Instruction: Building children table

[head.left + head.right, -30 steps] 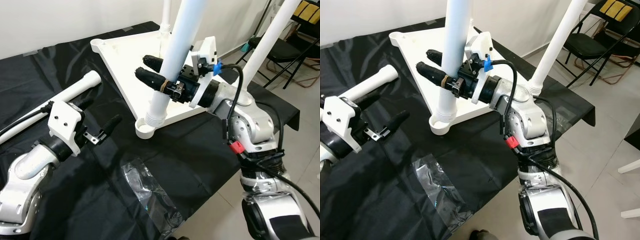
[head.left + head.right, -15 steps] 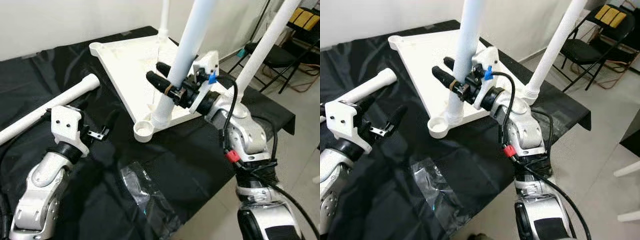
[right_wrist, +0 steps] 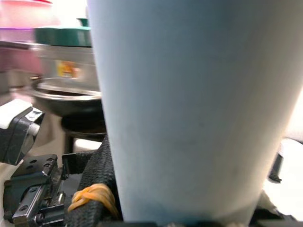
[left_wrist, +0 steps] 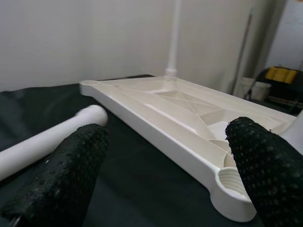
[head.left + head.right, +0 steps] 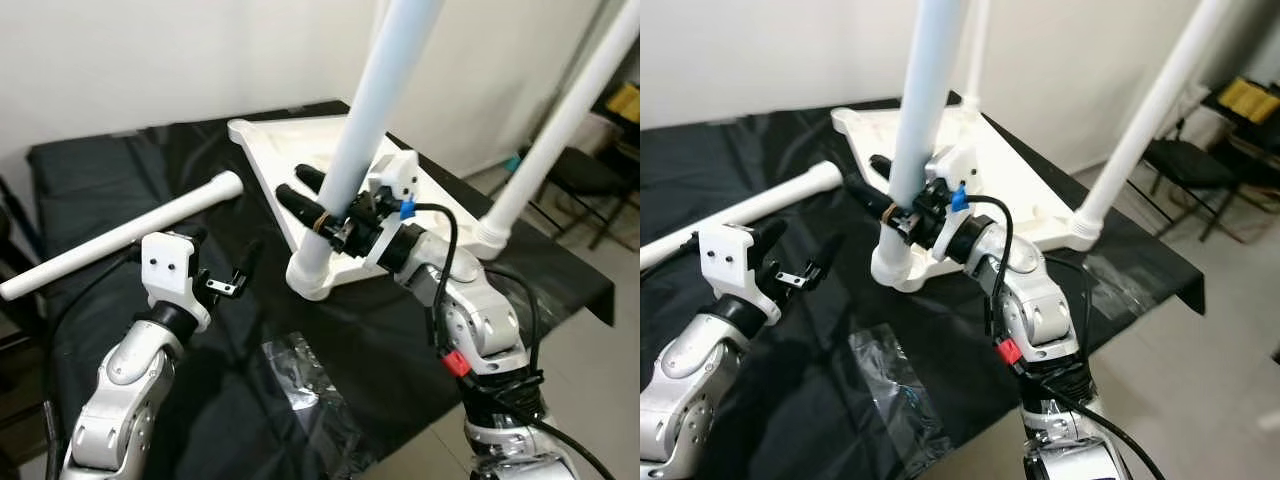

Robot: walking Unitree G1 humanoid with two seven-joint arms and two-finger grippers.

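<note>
While the right gripper (image 5: 312, 195) is clamped around a white leg (image 5: 365, 130), that leg is held tilted beside the near corner socket (image 5: 308, 278) of the white tabletop (image 5: 300, 150), which lies upside down on a black cloth (image 5: 120, 180). One black finger shows on each side of the leg, just above the socket. Another leg (image 5: 560, 120) rises from the corner on the robot's right, and a loose leg (image 5: 120, 235) lies flat on the cloth to the left of the top. The left gripper (image 5: 225, 270) hovers over the cloth between the loose leg and the top, fingers apart and holding nothing. A sheet of clear plastic (image 5: 300, 380) lies crumpled on the cloth near the front edge.

From the right eye, a third upright leg (image 5: 975, 55) stands at the far corner of the top, and a folding chair (image 5: 1185, 165) sits on the floor beyond the cloth's right end.

Along the left wrist, the two black fingertips (image 4: 71, 165) frame the scene with a wide gap between them. Beyond them lie the end of the loose leg and the long edge of the top, with the threaded socket (image 4: 232, 182) at its near corner.

Up close in the right wrist view, the held leg (image 3: 189, 109) is a broad pale surface. A black finger (image 3: 94, 179) presses against it, with a yellow rubber band (image 3: 92, 196) wound around that finger.
</note>
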